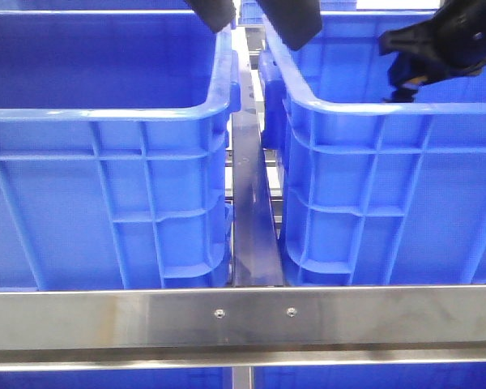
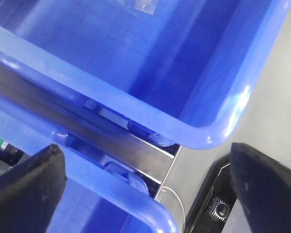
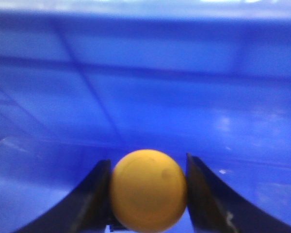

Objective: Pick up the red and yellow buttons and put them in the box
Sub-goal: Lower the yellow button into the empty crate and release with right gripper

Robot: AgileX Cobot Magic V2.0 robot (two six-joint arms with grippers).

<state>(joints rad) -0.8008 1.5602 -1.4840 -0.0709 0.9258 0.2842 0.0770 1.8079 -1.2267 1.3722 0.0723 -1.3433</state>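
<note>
Here, right tool (image 3: 148, 194) clamping yellow button (image 3: 148, 190)

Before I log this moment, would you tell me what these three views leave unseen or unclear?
- Red button: in no view; the crate walls hide both interiors in the front view.
- Yellow button: only its domed cap shows between the right gripper fingers; its lower part is mostly hidden behind the cap.
- Right wrist background: blurred blue, so which crate is unclear.
- Left gripper: finger bodies cut off by the frame edge.
</note>
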